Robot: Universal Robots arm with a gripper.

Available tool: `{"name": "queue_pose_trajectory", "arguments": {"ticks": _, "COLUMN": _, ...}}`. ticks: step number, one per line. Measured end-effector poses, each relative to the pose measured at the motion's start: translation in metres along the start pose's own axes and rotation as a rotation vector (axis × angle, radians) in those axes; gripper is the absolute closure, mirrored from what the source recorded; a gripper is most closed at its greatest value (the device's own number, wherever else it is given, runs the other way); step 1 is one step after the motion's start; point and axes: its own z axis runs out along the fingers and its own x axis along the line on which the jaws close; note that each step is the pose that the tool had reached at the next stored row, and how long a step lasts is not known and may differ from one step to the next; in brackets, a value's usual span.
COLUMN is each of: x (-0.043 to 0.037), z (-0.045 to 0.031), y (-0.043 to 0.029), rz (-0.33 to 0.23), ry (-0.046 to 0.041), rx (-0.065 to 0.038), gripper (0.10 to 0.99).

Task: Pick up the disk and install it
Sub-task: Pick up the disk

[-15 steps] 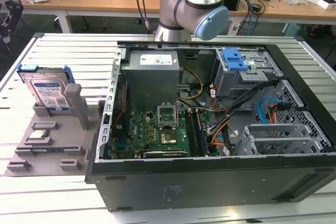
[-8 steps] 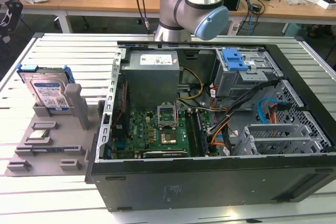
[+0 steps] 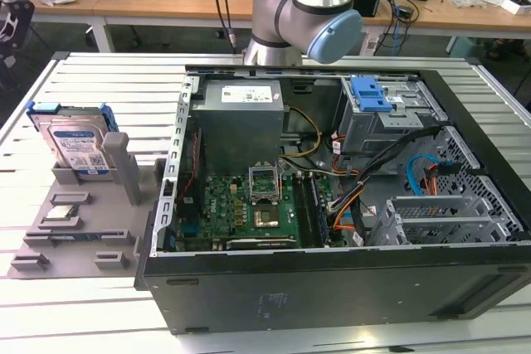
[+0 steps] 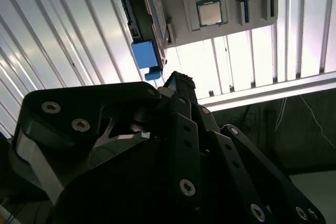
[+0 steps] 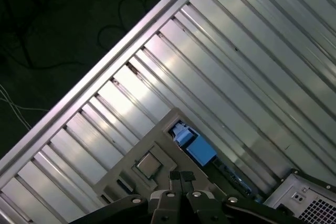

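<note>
The disk [image 3: 77, 143], a silver hard drive with a white-and-blue label and blue rails, stands tilted in a grey holder [image 3: 83, 242] on the exterior view's left, outside the computer case. In both wrist views its blue rail end [image 4: 145, 56] [image 5: 195, 146] shows at the holder's edge. My gripper [image 5: 181, 176] hangs high above the holder with its fingertips together and nothing between them. In the second wrist view the gripper [image 4: 176, 80] shows close to the blue rail end. The arm [image 3: 307, 14] rises behind the case.
The open computer case [image 3: 332, 288] lies on the slatted metal table [image 3: 116, 80], its drive cage with a blue latch [image 3: 371, 93] at the far right. A small square chip [image 3: 58, 213] [image 4: 210, 13] [image 5: 148, 164] sits in the holder. Cables cross inside the case.
</note>
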Motion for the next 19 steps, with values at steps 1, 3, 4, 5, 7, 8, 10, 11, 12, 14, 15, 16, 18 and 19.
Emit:
{"name": "queue_pose_trajectory", "arguments": {"ticks": 1, "x": 0.0, "z": 0.0001, "y": 0.0, "rz": -0.016, "ry": 0.0006, "rx": 0.0, "gripper": 0.98}}
{"name": "queue_pose_trajectory", "arguments": {"ticks": 3, "x": 0.0, "z": 0.0, "y": 0.0, "rz": -0.04, "ry": 0.0018, "rx": -0.001, "gripper": 0.98}}
{"name": "queue_pose_trajectory", "arguments": {"ticks": 4, "x": 0.0, "z": 0.0, "y": 0.0, "rz": -0.05, "ry": 0.0022, "rx": -0.001, "gripper": 0.98}}
{"name": "queue_pose_trajectory", "arguments": {"ticks": 5, "x": 0.0, "z": 0.0, "y": 0.0, "rz": -0.064, "ry": 0.0028, "rx": -0.001, "gripper": 0.98}}
{"name": "queue_pose_trajectory", "arguments": {"ticks": 7, "x": 0.0, "z": 0.0, "y": 0.0, "rz": -0.091, "ry": 0.004, "rx": -0.002, "gripper": 0.98}}
{"name": "queue_pose_trajectory", "arguments": {"ticks": 8, "x": 0.0, "z": 0.0, "y": 0.0, "rz": -0.103, "ry": 0.0046, "rx": -0.002, "gripper": 0.98}}
{"name": "queue_pose_trajectory", "arguments": {"ticks": 10, "x": 0.0, "z": 0.0, "y": 0.0, "rz": -0.126, "ry": 0.0057, "rx": -0.003, "gripper": 0.98}}
{"name": "queue_pose_trajectory", "arguments": {"ticks": 11, "x": 0.0, "z": 0.0, "y": 0.0, "rz": -0.137, "ry": 0.0061, "rx": -0.003, "gripper": 0.98}}
{"name": "queue_pose_trajectory", "arguments": {"ticks": 12, "x": 0.0, "z": 0.0, "y": 0.0, "rz": -0.15, "ry": 0.0067, "rx": -0.003, "gripper": 0.98}}
{"name": "queue_pose_trajectory", "arguments": {"ticks": 14, "x": 0.0, "z": 0.0, "y": 0.0, "rz": -0.169, "ry": 0.0076, "rx": -0.004, "gripper": 0.98}}
{"name": "queue_pose_trajectory", "arguments": {"ticks": 15, "x": 0.0, "z": 0.0, "y": 0.0, "rz": -0.178, "ry": 0.0081, "rx": -0.004, "gripper": 0.98}}
{"name": "queue_pose_trajectory", "arguments": {"ticks": 16, "x": 0.0, "z": 0.0, "y": 0.0, "rz": -0.189, "ry": 0.0085, "rx": -0.004, "gripper": 0.98}}
{"name": "queue_pose_trajectory", "arguments": {"ticks": 18, "x": 0.0, "z": 0.0, "y": 0.0, "rz": -0.21, "ry": 0.0095, "rx": -0.005, "gripper": 0.98}}
{"name": "queue_pose_trajectory", "arguments": {"ticks": 19, "x": 0.0, "z": 0.0, "y": 0.0, "rz": -0.219, "ry": 0.0099, "rx": -0.005, "gripper": 0.98}}
